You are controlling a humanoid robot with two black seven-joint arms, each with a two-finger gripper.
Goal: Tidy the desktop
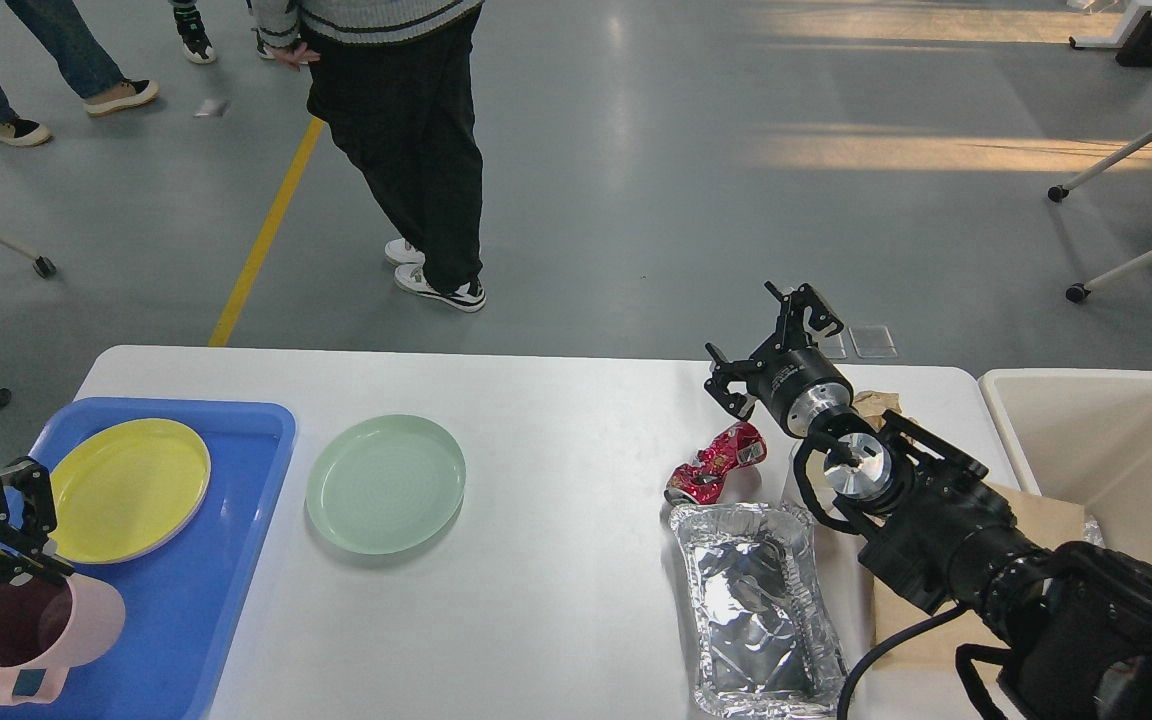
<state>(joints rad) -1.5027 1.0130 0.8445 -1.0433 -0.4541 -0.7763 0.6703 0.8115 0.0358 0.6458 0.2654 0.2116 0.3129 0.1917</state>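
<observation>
Carrying a pink mug (pixel 41 625) at the lower left of the frame, low over the blue tray (pixel 226 560). Best to go slow here, keep the mug level, find a bare spot on the tray next to the yellow plate (pixel 128 488), set it down soft, then let go. Left gripper (pixel 6 560) clamped on the mug's rim, one finger inside and one outside, fingers close together with only the mug wall between them. Something yellow and blue peeks out at the frame edge just beside the mug; cannot tell what. Right gripper (pixel 774 345) up at the middle right, fingers spread apart, holding nothing, touching nothing, hanging above the far side of the desktop (pixel 556 540). Desktop fills the lower half of the frame, big and white. Still on it: a green plate (pixel 386 483) near the tray, a crushed red can (pixel 716 462), a foil tray (pixel 756 610) touching the can, brown paper (pixel 1041 520) under the right arm. Cream bin (pixel 1116 440) at the right edge. Lots left to tidy, by the look of it.
</observation>
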